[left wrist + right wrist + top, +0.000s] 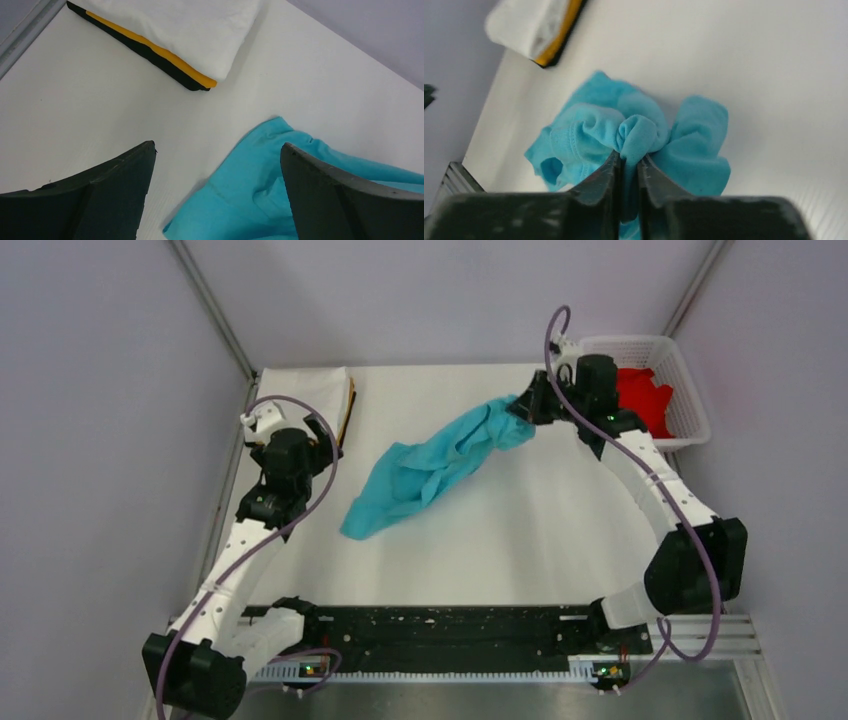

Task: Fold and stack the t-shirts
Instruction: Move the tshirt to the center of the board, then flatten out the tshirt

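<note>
Basket (692, 405) holding red t-shirt (645, 395), perhaps crumpled

T-shirts, loose: one turquoise-blue t-shirt (430, 465). T-shirts in basket: one red t-shirt (645, 400). Folded stack, three layers: one white t-shirt (310, 392), one orange-yellow t-shirt (150, 47), one black layer (150, 56). White lattice basket (690, 400): one. Robot arms: two, the left arm (250, 530) and the right arm (660, 490).

A crumpled turquoise cloth t-shirt (430, 465) lies across the middle; a folded white cloth t-shirt (310, 390) sits far left; a white plastic lattice basket (693, 405), far right, holds a red cloth t-shirt (645, 400).
</note>
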Tool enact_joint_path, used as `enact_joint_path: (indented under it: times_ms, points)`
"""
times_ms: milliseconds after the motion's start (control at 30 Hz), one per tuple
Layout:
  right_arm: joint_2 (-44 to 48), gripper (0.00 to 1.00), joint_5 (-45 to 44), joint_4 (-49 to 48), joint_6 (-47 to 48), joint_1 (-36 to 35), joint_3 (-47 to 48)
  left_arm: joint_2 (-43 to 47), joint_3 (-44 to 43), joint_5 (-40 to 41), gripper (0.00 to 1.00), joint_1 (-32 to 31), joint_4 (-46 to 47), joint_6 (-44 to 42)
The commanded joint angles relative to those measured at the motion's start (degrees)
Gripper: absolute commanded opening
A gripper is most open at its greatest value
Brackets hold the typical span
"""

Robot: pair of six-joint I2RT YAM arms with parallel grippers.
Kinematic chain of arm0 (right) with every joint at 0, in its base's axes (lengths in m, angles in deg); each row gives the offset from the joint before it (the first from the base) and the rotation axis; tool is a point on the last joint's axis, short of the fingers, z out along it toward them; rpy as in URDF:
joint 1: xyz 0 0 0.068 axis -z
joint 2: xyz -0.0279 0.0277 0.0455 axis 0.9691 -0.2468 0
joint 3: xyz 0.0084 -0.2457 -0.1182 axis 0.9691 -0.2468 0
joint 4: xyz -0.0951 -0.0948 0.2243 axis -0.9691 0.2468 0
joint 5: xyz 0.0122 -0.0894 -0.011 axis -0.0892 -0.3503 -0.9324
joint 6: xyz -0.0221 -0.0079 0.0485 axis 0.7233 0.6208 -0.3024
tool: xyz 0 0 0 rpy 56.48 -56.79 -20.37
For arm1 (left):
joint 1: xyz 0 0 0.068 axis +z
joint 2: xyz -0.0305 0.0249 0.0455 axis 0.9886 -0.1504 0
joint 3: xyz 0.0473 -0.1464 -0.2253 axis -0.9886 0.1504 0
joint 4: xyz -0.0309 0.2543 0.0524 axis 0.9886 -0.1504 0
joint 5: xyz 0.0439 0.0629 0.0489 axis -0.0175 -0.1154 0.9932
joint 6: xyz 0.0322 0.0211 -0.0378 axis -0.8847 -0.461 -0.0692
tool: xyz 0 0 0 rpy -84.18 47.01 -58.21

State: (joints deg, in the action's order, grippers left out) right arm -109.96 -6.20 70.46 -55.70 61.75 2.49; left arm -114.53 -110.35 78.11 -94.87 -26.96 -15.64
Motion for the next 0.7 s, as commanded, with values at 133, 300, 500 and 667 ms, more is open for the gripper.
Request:
enact_joint_path:
  times_ms: [133, 300, 500, 667]
  points:
    - [-2.7, 0.67, -19.2, 4.5, -5.7, 10.5, -15.5, -7.4, -0.8, -4.9, 0.99, 0.7, -5.6, 3.0]
    - [0.2, 0.89, -32.9, 5.4, 2.4, 4.1, -13.8, -10.2, 1.2, -9.2, 0.99, 1.6, -10.6, 5.7]
    - [-6.3, 0.90, -30.9, 1.9, 18.1, -16.3, -9.5, -8.0, 8.7, -14.9, 0.99, 1.7, -16.3, 9.4]
    - [-20.3, 0.88, -27.9, -1.8, 19.7, -30.1, 0.6, -8.5, 13.1, -21.2, 0.97, 1.7, -16.6, 11.1]
